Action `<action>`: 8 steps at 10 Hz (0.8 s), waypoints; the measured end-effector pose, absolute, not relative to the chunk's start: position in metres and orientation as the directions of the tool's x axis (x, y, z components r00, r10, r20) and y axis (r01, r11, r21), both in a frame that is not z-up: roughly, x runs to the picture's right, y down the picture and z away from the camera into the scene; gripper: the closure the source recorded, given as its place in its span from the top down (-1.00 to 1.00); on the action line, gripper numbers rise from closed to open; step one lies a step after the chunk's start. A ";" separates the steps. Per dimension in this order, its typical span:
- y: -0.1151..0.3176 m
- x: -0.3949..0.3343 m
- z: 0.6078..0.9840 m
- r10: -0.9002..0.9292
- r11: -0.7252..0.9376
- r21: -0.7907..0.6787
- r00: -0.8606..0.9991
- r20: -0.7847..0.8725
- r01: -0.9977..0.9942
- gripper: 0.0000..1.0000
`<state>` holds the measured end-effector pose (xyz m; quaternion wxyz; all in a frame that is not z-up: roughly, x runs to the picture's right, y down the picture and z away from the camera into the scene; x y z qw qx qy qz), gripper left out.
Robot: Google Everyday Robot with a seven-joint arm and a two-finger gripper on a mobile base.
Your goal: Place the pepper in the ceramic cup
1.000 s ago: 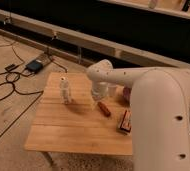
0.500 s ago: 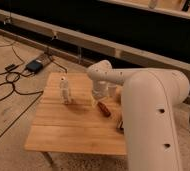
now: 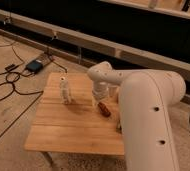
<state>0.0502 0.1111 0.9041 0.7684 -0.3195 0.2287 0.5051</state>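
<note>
Camera view: gripper [image 3: 98, 98] seemingly just above pepper [image 3: 104, 108].

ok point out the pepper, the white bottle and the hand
pepper [image 3: 104, 108], camera view, middle of its body
white bottle [image 3: 64, 91], camera view, mid body
hand [image 3: 97, 99], camera view, between fingertips, right beside the pepper

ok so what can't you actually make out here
- ceramic cup: nowhere in the camera view; the robot arm covers the right side of the table
- gripper, low beside the pepper: the wrist above hides whether they touch
- white bottle: any label too small to read
</note>
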 end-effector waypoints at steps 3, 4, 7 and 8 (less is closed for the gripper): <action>0.117 0.056 0.909 0.627 0.265 -0.246 0.360 -0.691 -0.932 0.30; 0.119 0.058 0.910 0.624 0.259 -0.243 0.354 -0.697 -0.935 0.30; 0.123 0.060 0.913 0.616 0.248 -0.243 0.346 -0.708 -0.938 0.00; 0.124 0.059 0.913 0.613 0.245 -0.246 0.347 -0.709 -0.938 -0.20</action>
